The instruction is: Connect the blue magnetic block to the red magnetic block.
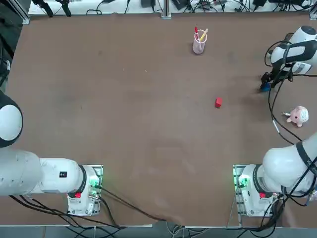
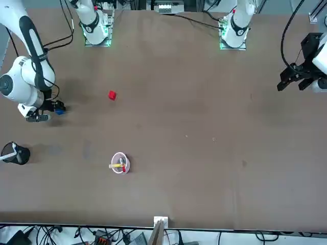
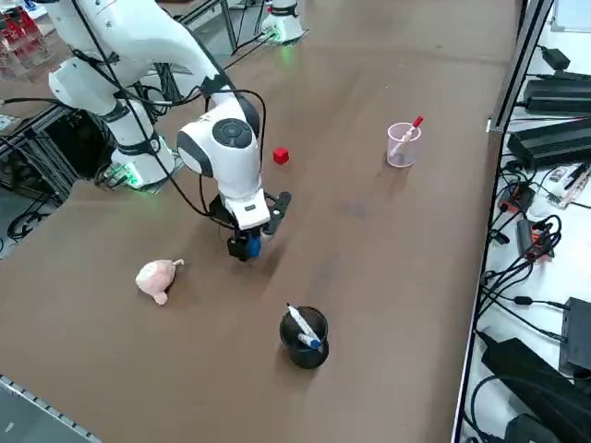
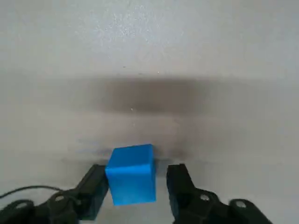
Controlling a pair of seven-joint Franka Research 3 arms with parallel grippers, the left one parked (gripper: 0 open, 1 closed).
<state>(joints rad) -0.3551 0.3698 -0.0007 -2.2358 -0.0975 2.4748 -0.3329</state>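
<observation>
Right gripper: low at the table, jaws narrowed around the blue magnetic block; one finger touches, a small gap shows beside the other.
Red magnetic block: alone mid-table, well apart.
Advice: let the jaws seat squarely on both faces before lifting.

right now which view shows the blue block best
The right wrist view: the blue magnetic block fills the foreground between the right gripper fingers, a gap showing on one side. Top, front and right side views show only a blue sliver under the gripper.

Blue block, red block
</observation>
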